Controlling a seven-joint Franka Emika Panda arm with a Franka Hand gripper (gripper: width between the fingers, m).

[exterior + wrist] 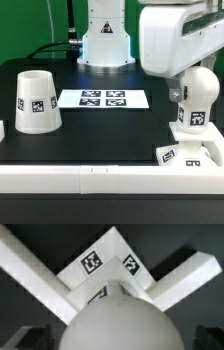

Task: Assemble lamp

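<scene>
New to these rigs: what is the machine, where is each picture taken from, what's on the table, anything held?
The machine is one robot arm ending in a two-finger gripper. One picture comes from a camera off the arm, the other from a camera on its wrist. On the black table are a white lamp's parts: the shade on the exterior view's left, the square base on its right, with the bulb standing upright on it. The flat tagged sheet is the marker board, not furniture. The gripper sits at the bulb's head; whether it grips cannot be told.
</scene>
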